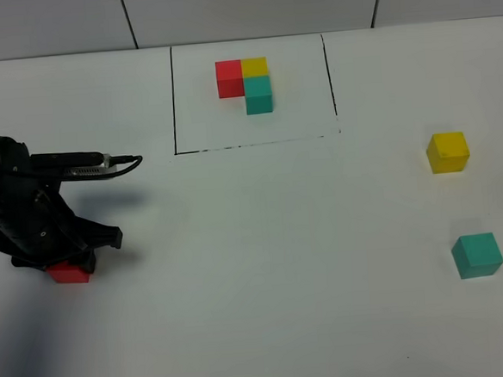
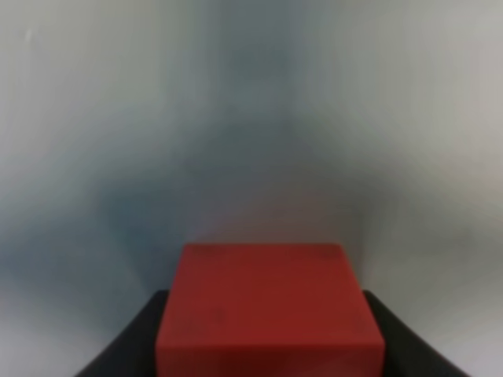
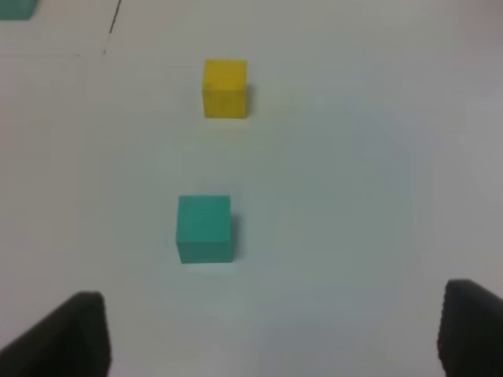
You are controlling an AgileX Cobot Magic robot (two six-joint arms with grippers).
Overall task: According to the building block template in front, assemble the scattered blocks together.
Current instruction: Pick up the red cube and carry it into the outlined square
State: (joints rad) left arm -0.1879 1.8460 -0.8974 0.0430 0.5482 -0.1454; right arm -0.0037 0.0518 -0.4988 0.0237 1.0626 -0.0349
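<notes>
The building block template (image 1: 249,85), a red, yellow and teal cluster, sits inside a thin black drawn rectangle at the back. The red cube (image 1: 69,273) lies at the left on the table, under my left gripper (image 1: 62,264). In the left wrist view the red cube (image 2: 267,314) sits between the dark fingers (image 2: 134,345), which press against both of its sides. The yellow cube (image 1: 447,151) and the teal cube (image 1: 477,255) lie at the right. My right gripper (image 3: 275,334) is open and empty, short of the teal cube (image 3: 204,228), with the yellow cube (image 3: 225,88) beyond it.
The white table (image 1: 265,256) stretches between the left and right cubes. The black frame line (image 1: 257,143) runs along the template's front. A cable (image 1: 120,166) sticks out from the left arm. The right arm is outside the exterior view.
</notes>
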